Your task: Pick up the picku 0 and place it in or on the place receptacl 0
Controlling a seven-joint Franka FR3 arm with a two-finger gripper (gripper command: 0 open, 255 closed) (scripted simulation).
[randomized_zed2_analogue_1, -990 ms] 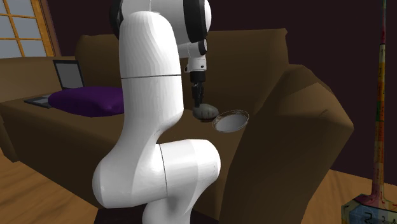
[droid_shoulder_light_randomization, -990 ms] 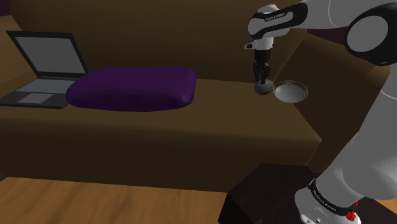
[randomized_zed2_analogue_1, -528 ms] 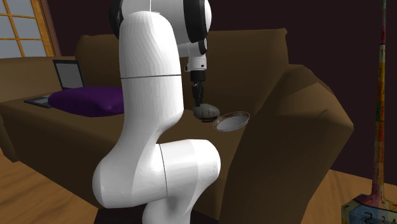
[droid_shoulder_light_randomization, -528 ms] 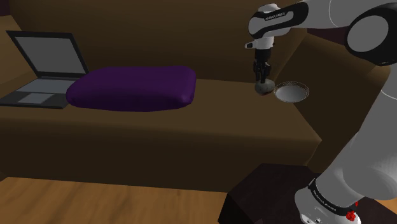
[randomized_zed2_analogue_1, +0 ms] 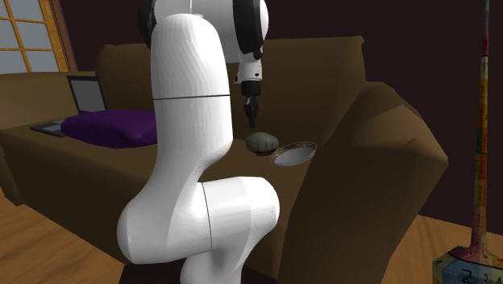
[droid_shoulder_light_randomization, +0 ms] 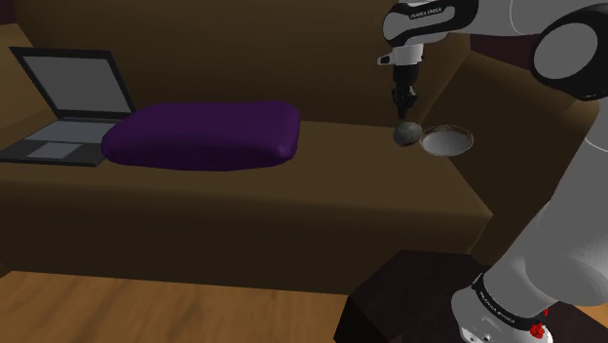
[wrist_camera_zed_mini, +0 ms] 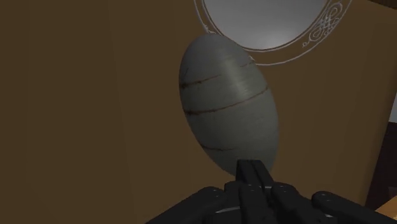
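Brown sofa (droid_shoulder_light_randomization: 244, 200), and my gripper (droid_shoulder_light_randomization: 403, 109) has its fingers pressed together on nothing.
Going by the shoulder view: laptop (droid_shoulder_light_randomization: 66, 109), purple cushion (droid_shoulder_light_randomization: 205, 134), then the grey lump (droid_shoulder_light_randomization: 405, 134) lying on the seat just beside the plate (droid_shoulder_light_randomization: 447, 142), me hanging right above it.

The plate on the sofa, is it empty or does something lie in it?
Empty: the plate shows a bare inside; the grey oval lump lies beside it on the sofa.

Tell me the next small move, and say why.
Probably open the jaws: they meet on nothing above the grey oval lump, which lies on the brown sofa seat beside the white dish. They must part before descending around it.
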